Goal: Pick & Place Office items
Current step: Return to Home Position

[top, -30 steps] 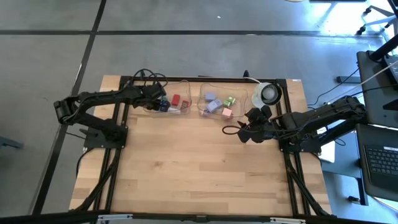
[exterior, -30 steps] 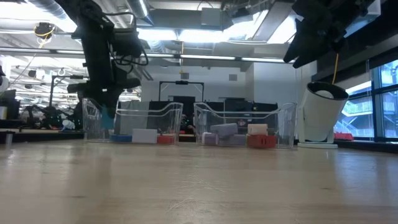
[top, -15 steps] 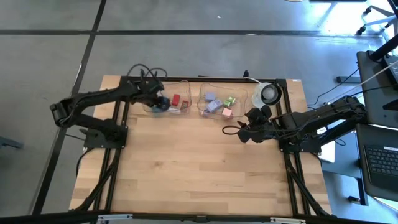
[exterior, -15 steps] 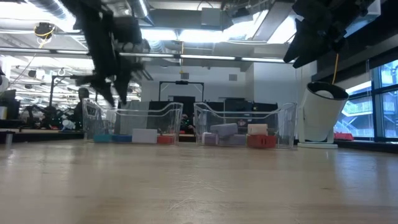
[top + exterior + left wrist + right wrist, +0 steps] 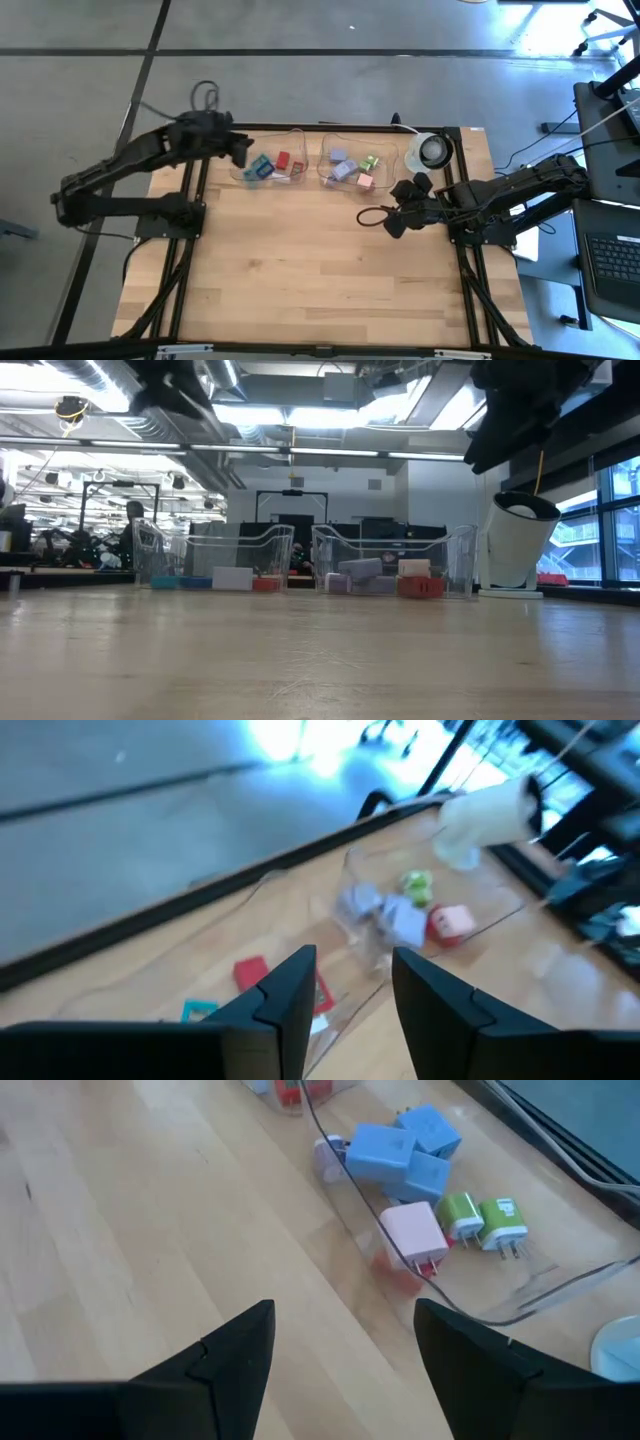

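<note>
Clear plastic trays at the table's twelve o'clock hold the office items. Left gripper hangs at eleven, right gripper at three, both jaws apart, empty. Homing well means rising clear of the tray rims and the cable.

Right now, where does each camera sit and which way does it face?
High: above the table, straight down; both arms, left pincer, right pincer.
Low: table-top height, level toward the clear bins; arms overhead.
Left wrist: on left arm, toward bins; own open fingers.
Right wrist: on right arm, toward pink charger; own open fingers.
Shared: both wrists see that charger.
</note>
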